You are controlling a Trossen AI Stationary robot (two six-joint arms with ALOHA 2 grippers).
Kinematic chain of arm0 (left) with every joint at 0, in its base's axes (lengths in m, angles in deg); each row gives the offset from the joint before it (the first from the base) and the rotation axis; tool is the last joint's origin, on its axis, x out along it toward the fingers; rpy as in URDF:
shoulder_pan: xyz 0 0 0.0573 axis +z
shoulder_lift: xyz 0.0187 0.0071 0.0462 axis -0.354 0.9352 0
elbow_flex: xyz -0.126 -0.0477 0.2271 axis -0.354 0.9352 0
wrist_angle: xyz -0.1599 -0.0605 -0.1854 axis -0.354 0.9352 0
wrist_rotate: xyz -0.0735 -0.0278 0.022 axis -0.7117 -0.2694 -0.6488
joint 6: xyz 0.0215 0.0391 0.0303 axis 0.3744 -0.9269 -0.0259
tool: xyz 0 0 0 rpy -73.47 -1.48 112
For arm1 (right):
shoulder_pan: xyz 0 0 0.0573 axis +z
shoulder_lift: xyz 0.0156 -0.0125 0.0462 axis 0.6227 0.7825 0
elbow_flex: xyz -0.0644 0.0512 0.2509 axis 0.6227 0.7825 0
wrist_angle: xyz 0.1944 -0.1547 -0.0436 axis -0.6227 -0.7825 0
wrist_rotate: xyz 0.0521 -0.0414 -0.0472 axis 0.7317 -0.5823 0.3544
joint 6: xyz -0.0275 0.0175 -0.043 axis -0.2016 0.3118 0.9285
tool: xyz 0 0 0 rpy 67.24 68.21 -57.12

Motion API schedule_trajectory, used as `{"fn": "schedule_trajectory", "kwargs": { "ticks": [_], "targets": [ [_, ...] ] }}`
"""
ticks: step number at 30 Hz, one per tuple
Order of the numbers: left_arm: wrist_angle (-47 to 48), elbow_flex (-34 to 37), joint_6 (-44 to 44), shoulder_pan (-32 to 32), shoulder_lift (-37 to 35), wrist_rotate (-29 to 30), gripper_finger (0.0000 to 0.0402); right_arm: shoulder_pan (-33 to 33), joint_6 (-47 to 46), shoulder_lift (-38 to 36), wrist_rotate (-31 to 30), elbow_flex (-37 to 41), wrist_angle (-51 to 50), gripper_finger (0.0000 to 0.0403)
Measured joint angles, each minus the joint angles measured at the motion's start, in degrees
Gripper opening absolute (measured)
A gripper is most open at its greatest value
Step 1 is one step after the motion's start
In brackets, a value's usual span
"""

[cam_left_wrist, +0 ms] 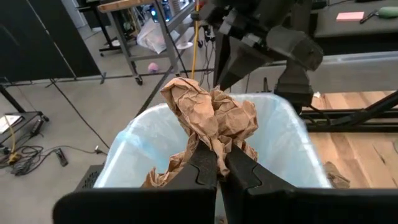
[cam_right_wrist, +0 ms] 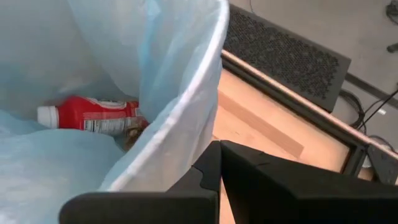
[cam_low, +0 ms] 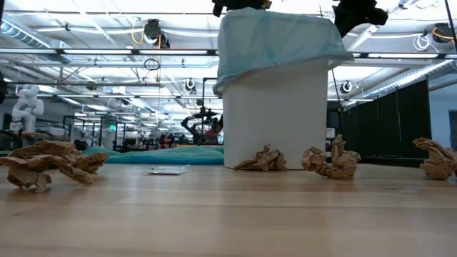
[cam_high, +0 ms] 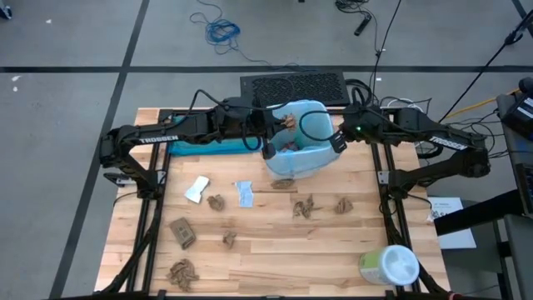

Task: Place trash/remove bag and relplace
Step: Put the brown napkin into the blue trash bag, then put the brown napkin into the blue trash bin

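Clutching a brown paper wad [cam_left_wrist: 211, 121] over the lined bin [cam_low: 277, 114], the left gripper [cam_left_wrist: 219, 163] seems mid-drop; many wads [cam_high: 304, 206] below it remain.

The left end effector [cam_left_wrist: 219, 169] hovers over the bin [cam_low: 275, 118], a paper wad [cam_left_wrist: 211, 118] clamped between its fingers. Under it, the bag [cam_right_wrist: 168, 68] lines the bin, with a bottle [cam_right_wrist: 90, 116] lying inside. The right end effector [cam_high: 340, 142] sits at the bin's opposite rim. More wads [cam_high: 303, 206] lie scattered on the surface [cam_high: 316, 258] in front of both, and a tub [cam_high: 388, 265] near the front right corner.
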Motion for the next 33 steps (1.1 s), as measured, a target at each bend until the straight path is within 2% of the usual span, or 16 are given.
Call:
{"fn": "schedule_trajectory", "kwargs": {
  "ticks": [4, 12, 15, 18, 20, 22, 27, 33],
  "targets": [
    [0.6, 0.0, -2.4, 0.4, 0.1, 0.3, 0.0044, 0.0, 1.0, -1.2, -0.3, 0.0, 0.1, 0.0000],
    [0.4, 0.0, -2.4, 0.3, 0.1, -0.1, 0.0152, 0.0, 3.0, -2.9, -0.3, 0.0, 1.0, 0.0000],
    [0.0, 0.0, -2.3, 0.3, 0.1, -0.1, 0.0175, 0.0, 4.0, -3.5, -0.3, 0.0, 1.8, 0.0000],
    [1.1, -1.1, -2.3, 0.2, 0.0, -0.1, 0.0179, 0.0, 5.4, -4.3, -0.2, 0.0, 2.6, 0.0000],
    [4.2, -2.6, -2.8, -0.3, -0.9, -0.1, 0.0170, 0.9, 6.8, -5.0, 0.4, 0.0, 3.1, 0.0000],
    [8.8, -4.2, -4.8, -1.2, -2.5, 0.0, 0.0145, 3.1, 7.5, -5.8, 1.2, 0.0, 3.0, 0.0000],
    [15.6, -4.0, -7.4, -4.5, -8.6, -0.2, 0.0021, 13.0, 7.8, -6.2, 1.1, 0.0, 3.0, 0.0000],
    [15.6, -0.2, -4.0, -10.1, -15.5, -0.2, 0.0002, 27.1, 4.1, -3.4, -3.3, 0.0, 2.3, 0.0000]
  ]
}}
